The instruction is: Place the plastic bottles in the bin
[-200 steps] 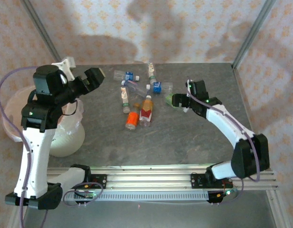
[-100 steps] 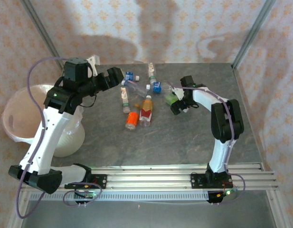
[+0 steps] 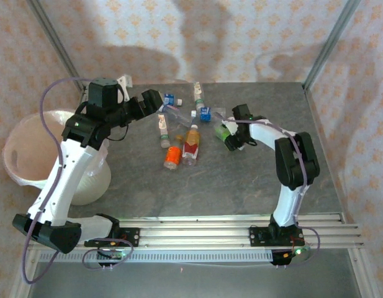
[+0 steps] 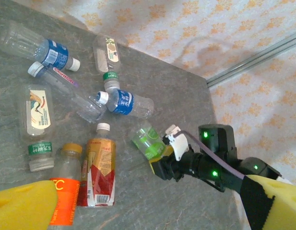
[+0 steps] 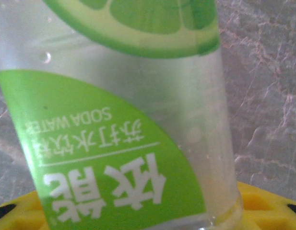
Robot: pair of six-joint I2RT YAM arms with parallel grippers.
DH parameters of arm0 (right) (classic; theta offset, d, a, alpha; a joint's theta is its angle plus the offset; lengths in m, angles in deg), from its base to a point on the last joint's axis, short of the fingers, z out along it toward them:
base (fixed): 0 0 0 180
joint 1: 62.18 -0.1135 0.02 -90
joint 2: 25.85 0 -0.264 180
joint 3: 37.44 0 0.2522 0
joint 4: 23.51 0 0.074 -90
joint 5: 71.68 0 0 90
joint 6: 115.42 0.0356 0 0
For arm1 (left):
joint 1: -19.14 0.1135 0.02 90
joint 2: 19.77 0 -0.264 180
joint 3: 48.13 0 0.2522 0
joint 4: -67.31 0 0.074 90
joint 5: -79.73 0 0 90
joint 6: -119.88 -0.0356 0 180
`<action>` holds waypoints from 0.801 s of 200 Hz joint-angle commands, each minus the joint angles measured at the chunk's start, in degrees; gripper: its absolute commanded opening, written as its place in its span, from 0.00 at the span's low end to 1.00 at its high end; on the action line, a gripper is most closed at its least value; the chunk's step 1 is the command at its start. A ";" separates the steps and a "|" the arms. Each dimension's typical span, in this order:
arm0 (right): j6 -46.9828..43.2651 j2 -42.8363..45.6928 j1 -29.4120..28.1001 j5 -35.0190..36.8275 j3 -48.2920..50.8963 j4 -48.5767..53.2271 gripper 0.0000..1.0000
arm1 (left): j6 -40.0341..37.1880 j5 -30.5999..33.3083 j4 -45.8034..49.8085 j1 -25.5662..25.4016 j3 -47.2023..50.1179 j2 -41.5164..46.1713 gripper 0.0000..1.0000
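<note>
Where grey table (image 3: 241, 186) meets patterned walls (image 3: 241, 37) | left gripper (image 3: 140, 92) wide | right gripper (image 3: 230, 133) around green bottle (image 4: 147, 141), grip unclear

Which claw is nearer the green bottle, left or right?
Right. The right claw is right up against the green bottle, which looms close in its wrist view. The left claw hangs beyond the other bottles, on the pile's far-left side.

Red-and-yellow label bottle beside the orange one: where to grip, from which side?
From above, claw across the red-and-yellow bottle near its white cap. It lies flat, cap pointing far, and the orange bottle lies close along its lower left side, likely leaving little finger room there.
</note>
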 commanded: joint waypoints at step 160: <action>32.28 37.10 -16.15 -21.10 19.20 -27.19 0.18 | -2.43 -0.91 -9.46 -17.02 -2.36 -11.54 1.00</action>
